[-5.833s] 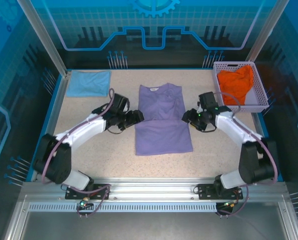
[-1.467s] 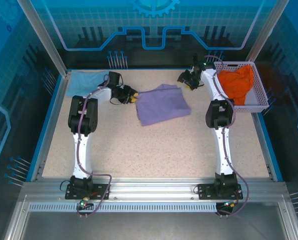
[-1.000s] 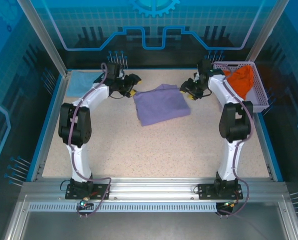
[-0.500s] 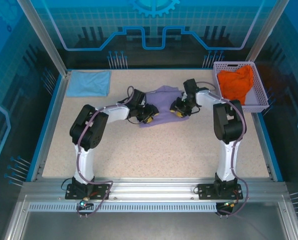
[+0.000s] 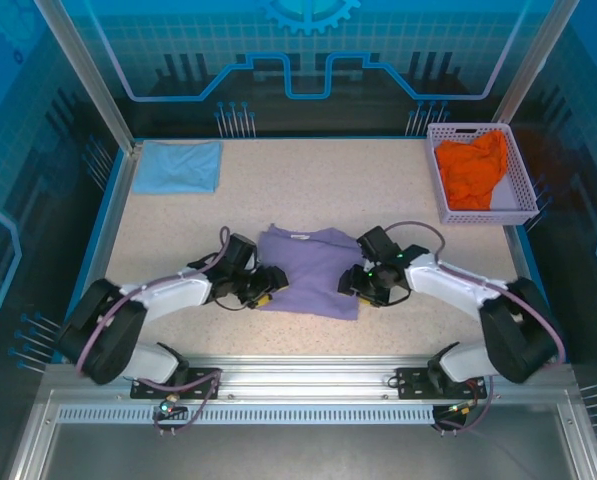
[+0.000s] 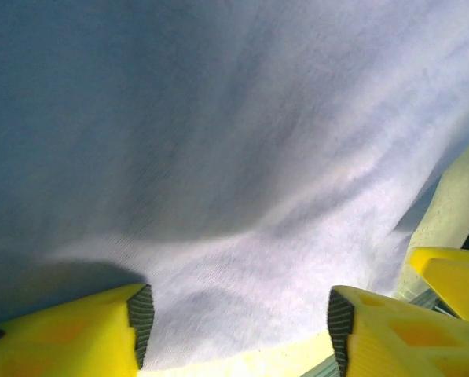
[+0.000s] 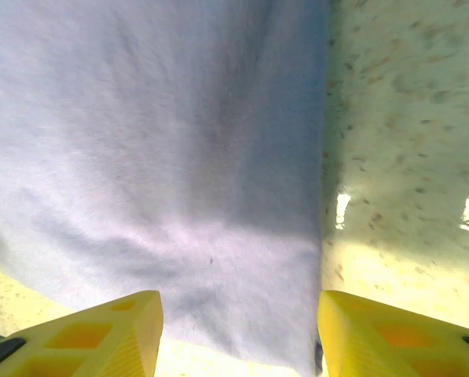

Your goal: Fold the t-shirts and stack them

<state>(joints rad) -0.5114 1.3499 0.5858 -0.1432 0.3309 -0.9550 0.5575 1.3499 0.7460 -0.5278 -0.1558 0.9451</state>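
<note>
A lavender-purple t-shirt (image 5: 308,268) lies folded into a rough square on the near middle of the table. My left gripper (image 5: 266,292) sits at its left edge and my right gripper (image 5: 349,281) at its right edge, both low over the table. In the left wrist view the yellow fingers (image 6: 100,334) stand apart over the purple cloth (image 6: 234,196), the left gripper (image 6: 238,334) open. In the right wrist view the right gripper (image 7: 240,334) is also open, with the cloth's (image 7: 179,173) edge lying flat between its fingers. A light blue t-shirt (image 5: 178,165) lies folded at the far left corner. An orange t-shirt (image 5: 470,168) sits crumpled in the basket.
The pale lattice basket (image 5: 519,175) stands at the far right corner. The speckled table (image 5: 378,190) lies bare between the purple shirt and the far edge. Blue frame rails border the table on the left, right and far sides.
Both arms have drawn back from the far middle to the near middle, bringing the purple shirt with them. It now lies flat, and both grippers are open.
</note>
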